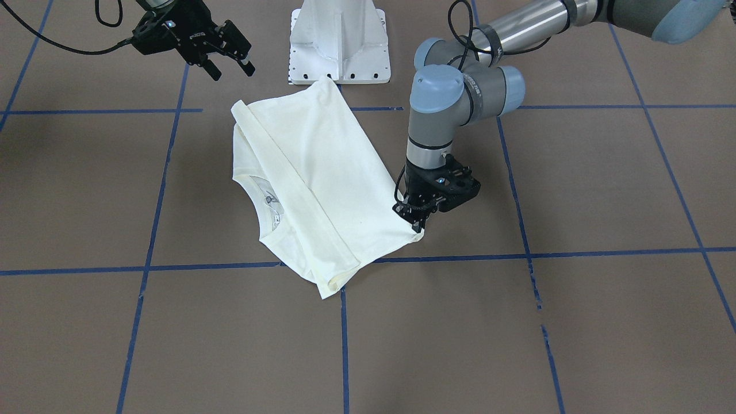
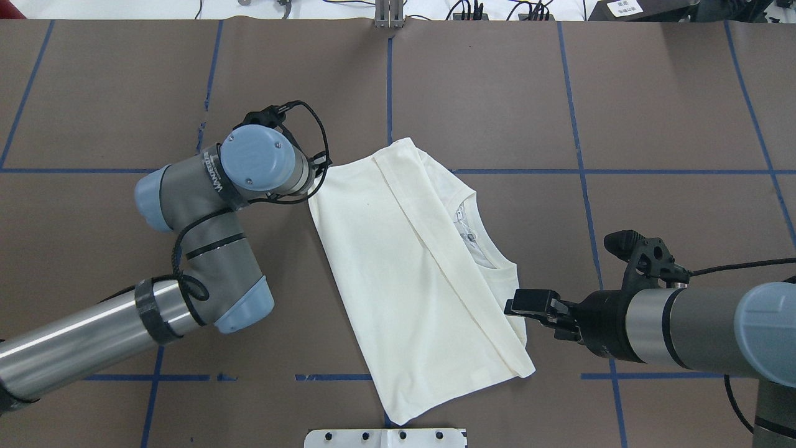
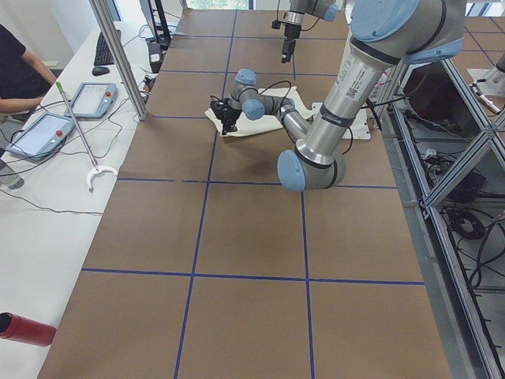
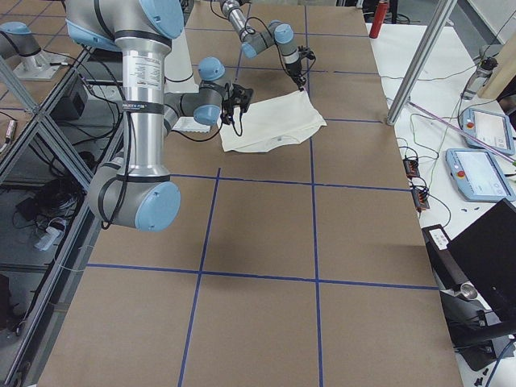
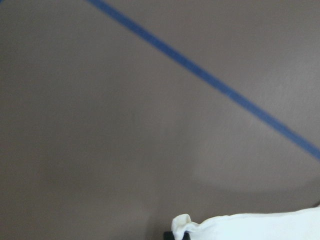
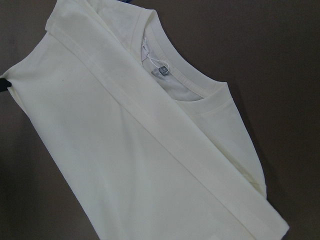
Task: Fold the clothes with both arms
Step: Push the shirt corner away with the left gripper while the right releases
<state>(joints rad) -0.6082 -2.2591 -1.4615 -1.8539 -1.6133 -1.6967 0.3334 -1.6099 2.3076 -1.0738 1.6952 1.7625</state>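
Observation:
The cream T-shirt (image 1: 322, 172) lies folded on the brown table, plain back up, with a long folded strip across it. Its neck opening and label (image 6: 164, 70) show at one edge. No print shows. It also shows in the overhead view (image 2: 398, 267). My left gripper (image 1: 418, 220) is down at the shirt's far corner and is shut on it. The left wrist view shows the pinched cloth corner (image 5: 182, 225). My right gripper (image 1: 227, 62) is open and empty. It is raised above the table near the shirt's collar side (image 2: 519, 303).
The white pedestal base (image 1: 339, 52) stands just behind the shirt. Blue tape lines (image 1: 345, 333) cross the brown table. A side bench with tablets (image 3: 47, 130) and a metal post (image 3: 118, 55) stands beyond the table's far edge.

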